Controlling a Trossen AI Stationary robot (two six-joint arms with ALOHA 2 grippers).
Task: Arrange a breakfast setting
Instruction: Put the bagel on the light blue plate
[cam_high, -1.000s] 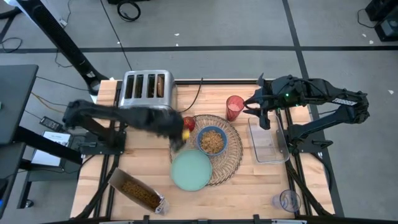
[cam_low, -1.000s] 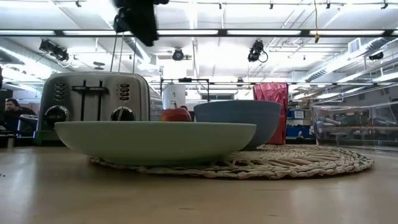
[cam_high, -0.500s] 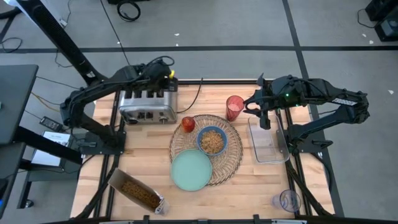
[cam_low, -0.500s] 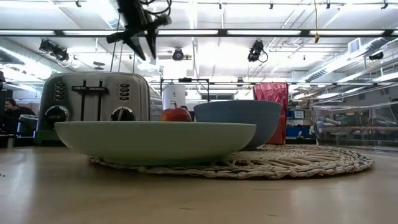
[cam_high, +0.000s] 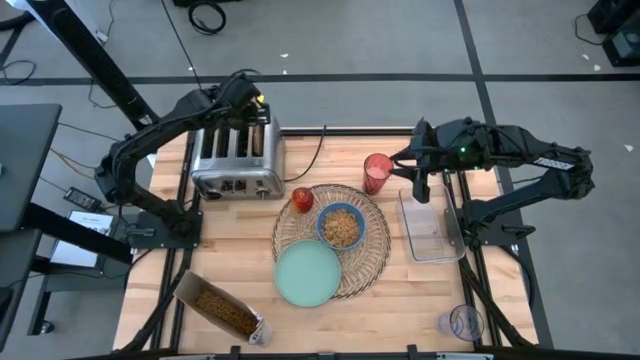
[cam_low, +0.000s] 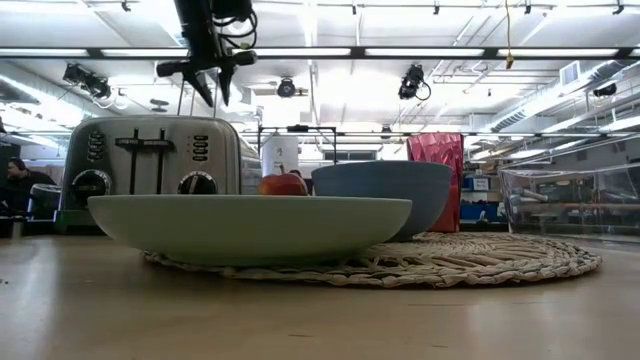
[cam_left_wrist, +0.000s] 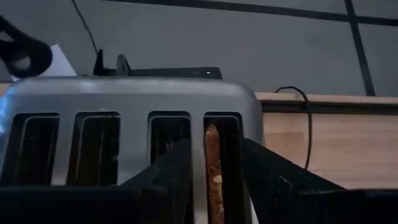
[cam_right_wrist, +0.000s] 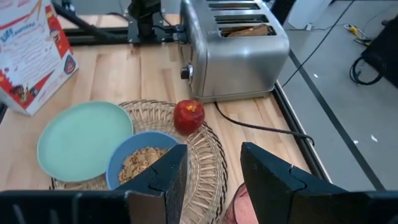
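Note:
The silver toaster (cam_high: 237, 155) stands at the table's far left, and a toast slice (cam_left_wrist: 213, 168) stands on edge in its rightmost slot. My left gripper (cam_left_wrist: 214, 180) is open above that slot, one finger on each side of the toast, clear of the toaster in the low view (cam_low: 208, 85). On the wicker placemat (cam_high: 372, 245) lie the blue bowl (cam_high: 340, 226), the pale green plate (cam_high: 307, 274) and the red fruit (cam_high: 302, 199). The red cup (cam_high: 377, 172) stands at the mat's far edge. My right gripper (cam_high: 418, 185) is open and empty, raised beside the cup. No spoon shows.
A clear plastic tray (cam_high: 430, 228) lies right of the mat, under my right arm. A cereal box (cam_high: 220, 308) lies at the near left, and a clear glass (cam_high: 465, 323) stands at the near right corner. The toaster's cord (cam_high: 322, 150) runs from its right side back over the far edge.
My left gripper has swung from above the mat's left edge, near the red fruit, toward the far left, and now hangs over the toaster's rightmost slot. Nothing on the table has moved.

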